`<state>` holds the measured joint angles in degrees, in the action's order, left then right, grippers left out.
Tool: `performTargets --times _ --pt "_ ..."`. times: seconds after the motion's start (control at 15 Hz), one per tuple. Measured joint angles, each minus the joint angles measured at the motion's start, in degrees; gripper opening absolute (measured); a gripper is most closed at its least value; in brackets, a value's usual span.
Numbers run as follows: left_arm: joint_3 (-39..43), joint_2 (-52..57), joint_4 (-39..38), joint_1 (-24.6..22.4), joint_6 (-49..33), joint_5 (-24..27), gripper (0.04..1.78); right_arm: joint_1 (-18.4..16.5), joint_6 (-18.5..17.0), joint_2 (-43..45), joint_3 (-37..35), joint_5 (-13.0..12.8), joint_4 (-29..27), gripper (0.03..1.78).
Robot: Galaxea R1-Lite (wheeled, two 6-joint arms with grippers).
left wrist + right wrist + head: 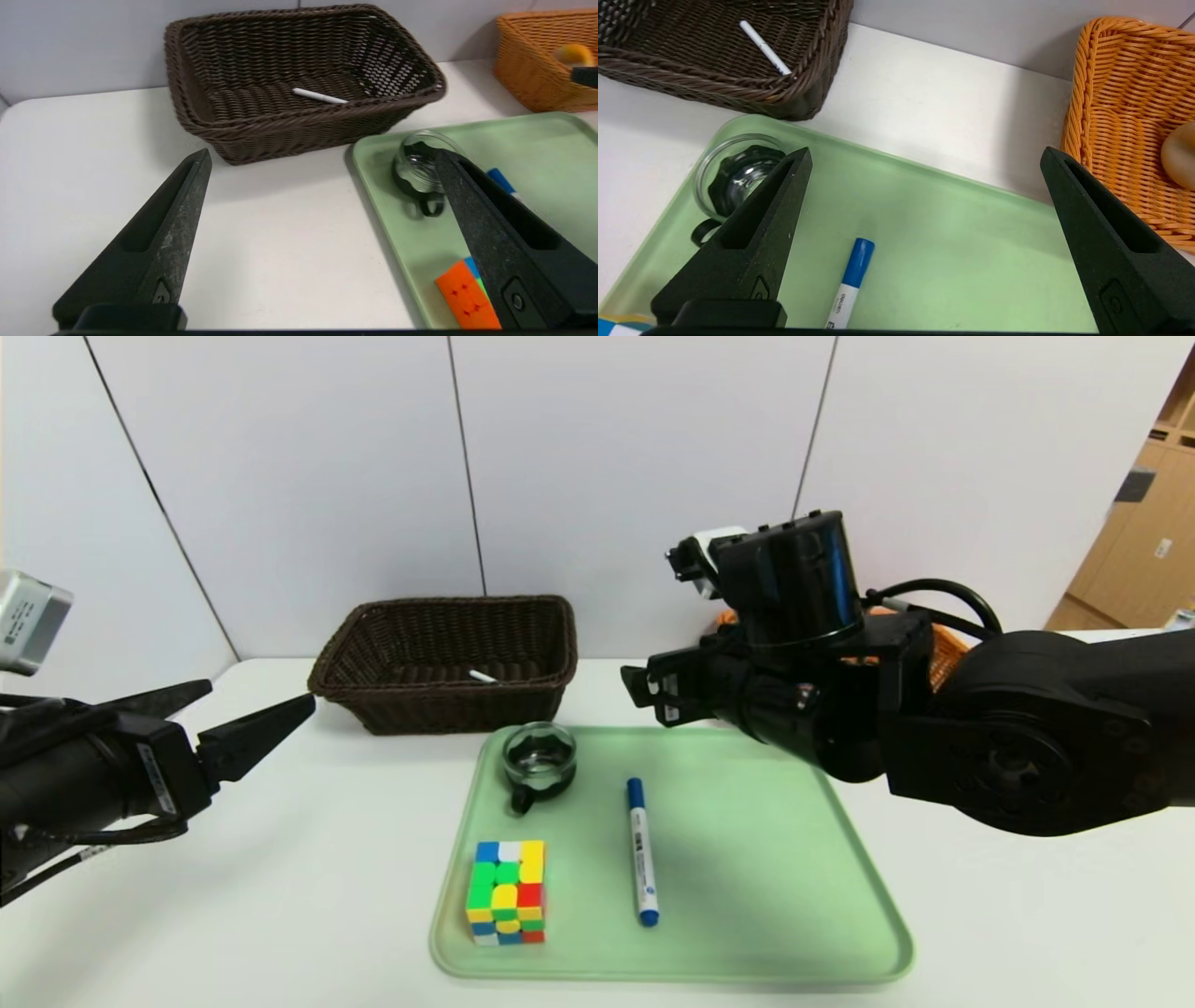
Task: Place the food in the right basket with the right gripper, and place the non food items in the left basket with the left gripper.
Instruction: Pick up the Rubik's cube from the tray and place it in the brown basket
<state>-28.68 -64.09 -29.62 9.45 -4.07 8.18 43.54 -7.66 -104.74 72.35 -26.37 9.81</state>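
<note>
Hidden/cut off:
Head view: orange-tan basket point(941, 649) mostly behind right arm point(934, 709). Right wrist view: bun point(1180, 155) cut at right edge, marker point(849, 284) at bottom; puzzle cube point(614, 325) just a corner, lower left.

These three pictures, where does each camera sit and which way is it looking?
Head view: from the robot's head, looking down at the green tray; left gripper and right arm show.
Left wrist view: on the left arm, facing the dark basket between its open fingers.
Right wrist view: above the tray, orange basket beside its open fingers.
All share the glass cup.
</note>
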Motion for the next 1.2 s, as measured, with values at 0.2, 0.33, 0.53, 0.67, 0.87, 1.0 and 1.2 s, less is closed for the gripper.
performTargets --times 0.2,0.33,0.53,0.67,0.87,1.0,1.2 --pt "1.3 0.3 -0.2 7.9 -3.4 -0.1 1.69 -0.5 -0.9 2.2 -2.3 -1.0 0.4 1.69" --pt "2.9 -0.5 -2.4 10.5 -3.8 -0.3 1.69 -1.6 -0.7 4.7 -4.2 -2.0 1.3 1.69" --pt "5.4 -3.7 -10.0 12.6 -3.9 -1.2 1.69 -6.7 2.0 11.0 -9.8 -2.2 3.9 1.69" --pt "6.0 -6.3 -13.8 14.2 -3.9 -2.7 1.69 -11.3 6.1 16.3 -15.0 -2.0 7.4 1.69" --pt "6.2 -10.1 -17.0 15.9 -3.9 -3.8 1.69 -17.2 12.2 24.7 -23.6 -1.3 13.0 1.69" --pt "6.5 -11.8 -17.8 17.5 -4.0 -3.9 1.69 -20.1 13.7 30.6 -28.8 0.7 14.0 1.69" --pt "8.9 -13.2 -18.7 21.2 -3.7 -3.8 1.69 -23.6 14.3 38.0 -35.4 4.4 14.1 1.69"
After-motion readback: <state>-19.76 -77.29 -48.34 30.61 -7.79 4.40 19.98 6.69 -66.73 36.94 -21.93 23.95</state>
